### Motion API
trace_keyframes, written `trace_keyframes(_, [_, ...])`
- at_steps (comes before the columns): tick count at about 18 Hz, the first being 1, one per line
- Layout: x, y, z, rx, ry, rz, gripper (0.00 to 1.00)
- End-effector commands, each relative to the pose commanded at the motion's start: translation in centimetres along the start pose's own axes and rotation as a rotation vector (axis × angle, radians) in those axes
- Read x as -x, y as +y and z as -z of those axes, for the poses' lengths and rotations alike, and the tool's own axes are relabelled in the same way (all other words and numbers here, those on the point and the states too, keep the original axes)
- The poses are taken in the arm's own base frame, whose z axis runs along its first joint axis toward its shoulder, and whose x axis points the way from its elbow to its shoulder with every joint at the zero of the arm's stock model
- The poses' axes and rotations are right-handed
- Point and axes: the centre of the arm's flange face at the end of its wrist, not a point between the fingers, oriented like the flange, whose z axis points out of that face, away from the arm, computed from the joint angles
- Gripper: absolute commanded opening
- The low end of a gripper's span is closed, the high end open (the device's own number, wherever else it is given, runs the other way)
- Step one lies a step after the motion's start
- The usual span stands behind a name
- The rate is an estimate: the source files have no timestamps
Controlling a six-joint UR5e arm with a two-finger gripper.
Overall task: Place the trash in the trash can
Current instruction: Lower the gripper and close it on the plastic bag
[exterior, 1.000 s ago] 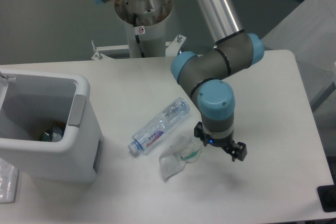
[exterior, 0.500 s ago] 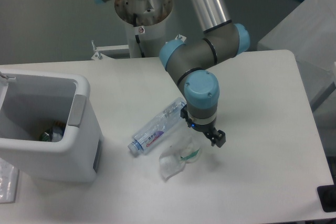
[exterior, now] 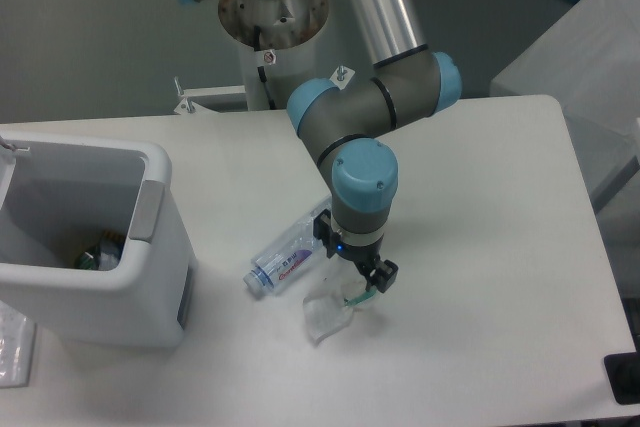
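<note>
Claw (exterior: 354, 256) down, spread over wrapper (exterior: 330, 309)

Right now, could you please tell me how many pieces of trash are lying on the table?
2: the bottle lies beside the bin, partly under the gripper; the wrapper sits just below the gripper. Smaller scraps may be hidden.

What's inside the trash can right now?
The trash can holds some green and orange items at the bottom; its near wall covers the rest of the floor.
</note>
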Motion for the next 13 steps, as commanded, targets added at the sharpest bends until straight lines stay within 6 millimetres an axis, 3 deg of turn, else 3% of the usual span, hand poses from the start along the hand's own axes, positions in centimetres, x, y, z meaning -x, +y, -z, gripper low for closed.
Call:
trace_keyframes(7, [1.5, -1.1, 2.6, -0.085, -0.009, 0.058, 0.0])
trace_keyframes(13, [2.5, -0.7, 4.7, -0.146, -0.003, 0.099, 0.0])
